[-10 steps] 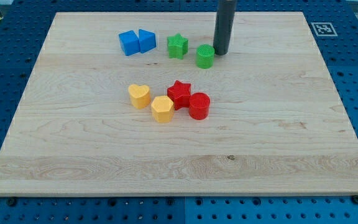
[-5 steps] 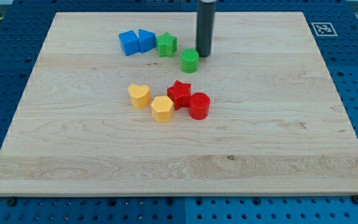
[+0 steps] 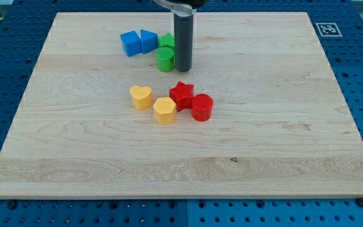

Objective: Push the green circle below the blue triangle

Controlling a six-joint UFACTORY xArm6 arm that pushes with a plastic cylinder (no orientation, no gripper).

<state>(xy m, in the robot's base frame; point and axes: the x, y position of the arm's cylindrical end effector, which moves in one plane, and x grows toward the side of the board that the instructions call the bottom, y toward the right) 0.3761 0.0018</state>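
Note:
The green circle [image 3: 164, 60] stands near the top of the wooden board [image 3: 276, 126], just below the green star [image 3: 166, 41], which is partly hidden behind it and the rod. The blue triangle [image 3: 148, 41] is up and to the left of the circle, touching the green star's left side. A blue cube [image 3: 130, 43] sits left of the triangle. My tip [image 3: 183, 69] rests against the green circle's right side.
A yellow heart [image 3: 141, 98], a yellow hexagon [image 3: 164, 110], a red star [image 3: 182, 94] and a red cylinder [image 3: 201, 107] cluster at mid-board below the circle. A printed marker [image 3: 326, 29] lies at the board's top right corner.
My tip has moved left and slightly down, pushing the green circle leftward. The green star has shifted left against the blue triangle.

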